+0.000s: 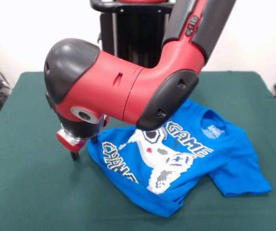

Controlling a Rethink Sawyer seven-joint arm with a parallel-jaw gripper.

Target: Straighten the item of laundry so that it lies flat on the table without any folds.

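Front view. The item of laundry [186, 159], a bright blue T-shirt with a white controller print and "GAME CHANGER" lettering, lies print-up on the counter [27, 192], right of centre. Its nearest edge is bunched and folded under, and one sleeve spreads toward the right; the collar points to the far right. The shirt is therefore not yet flat. Just beyond the shirt's left corner, the pincer [74, 153] hangs low over the counter, at or just beside the hem, a placement that would suit taking that corner to draw the fabric outward. Its tips are wide open, visible below the wrist housing. Behind, the red and black arm [128, 91] crosses above the shirt's far edge.
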